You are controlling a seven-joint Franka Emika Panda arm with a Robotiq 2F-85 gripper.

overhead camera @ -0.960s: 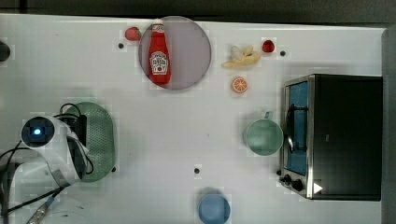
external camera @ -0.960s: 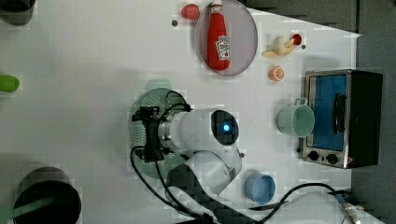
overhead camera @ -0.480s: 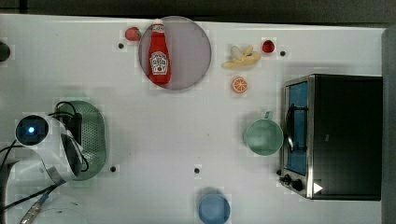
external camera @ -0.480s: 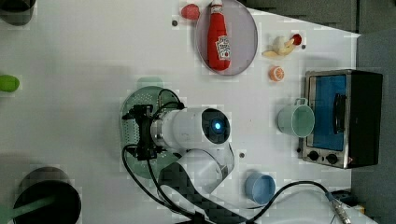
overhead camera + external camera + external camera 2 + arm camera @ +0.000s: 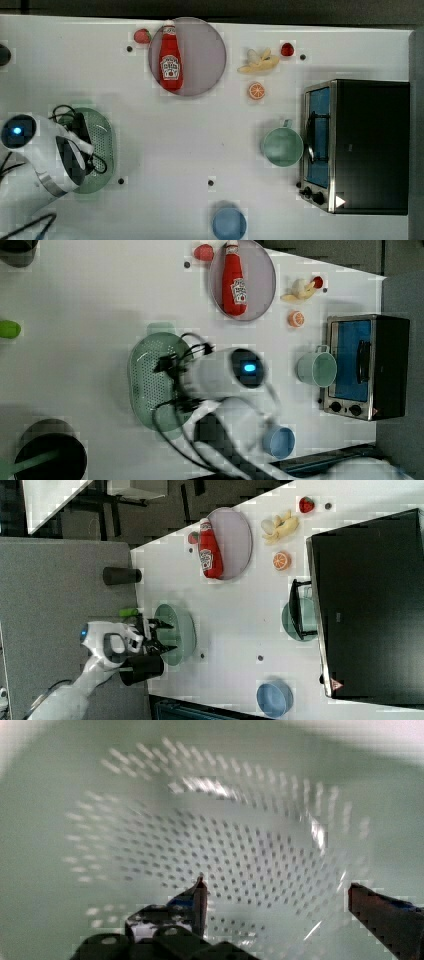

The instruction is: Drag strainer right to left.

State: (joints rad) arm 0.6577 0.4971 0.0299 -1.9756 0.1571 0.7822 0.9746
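The strainer (image 5: 97, 150) lies flat on the white tabletop (image 5: 200, 135), mouth up, near the top view's left edge and well apart from the toaster oven (image 5: 360, 145), the green cup (image 5: 283, 146) and the blue bowl (image 5: 229, 223), which stand toward the top view's right. The gripper (image 5: 161, 636) is inside the basket w/ its jaws spread wide, holding nothing; in the wrist view 2 dark fingers (image 5: 197, 897) stand far apart over the perforated bottom (image 5: 225, 860), and I cannot tell if the tips touch it. I judge the jaws, now rising, were kept wide and down in the hollow so they could push against the inner wall, because a drag needs no pinch, only a hook behind the rim. The strainer sitting so far at the top view's left suggests, to my eye, that the drag is nearly or fully done. About direction: the basket is oblong w/ rounded ends, and its long axis runs top to bottom in the top view, so across the line of the drag, approx. parallel to the tabletop's short side. In the left view (image 5: 150, 380) it is the same, long axis up-down, w/ a small tab at its upper end. The ketchup bottle (image 5: 170, 60) lies on the grey plate (image 5: 205, 55), far from the work.
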